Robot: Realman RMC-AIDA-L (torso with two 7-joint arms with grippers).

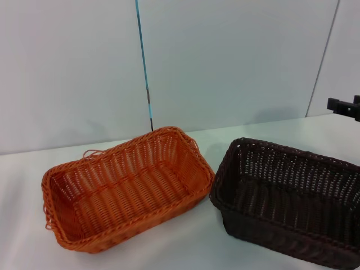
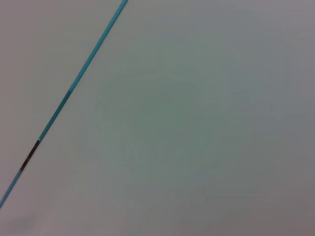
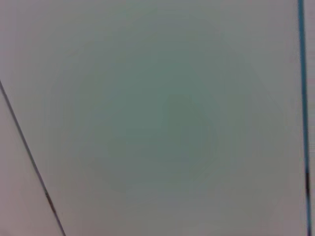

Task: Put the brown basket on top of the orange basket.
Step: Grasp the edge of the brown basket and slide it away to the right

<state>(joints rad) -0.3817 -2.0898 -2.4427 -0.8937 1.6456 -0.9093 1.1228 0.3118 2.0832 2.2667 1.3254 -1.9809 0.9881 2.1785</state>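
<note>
We see the brown basket point(image 1: 287, 205) and the orange basket point(image 1: 126, 188) side by side on the table point(image 1: 169, 253), unstacked; whether either hand is clenched we cannot tell (nothing grasped yet).

A white worktop point(image 1: 169, 247) spreads below a pale grey wall point(image 1: 73, 67). A thin blue stripe point(image 1: 143, 62) runs down the wall, with a short dark segment low on it. A darker seam point(image 1: 322, 59) slants across the wall panel farther right.
</note>
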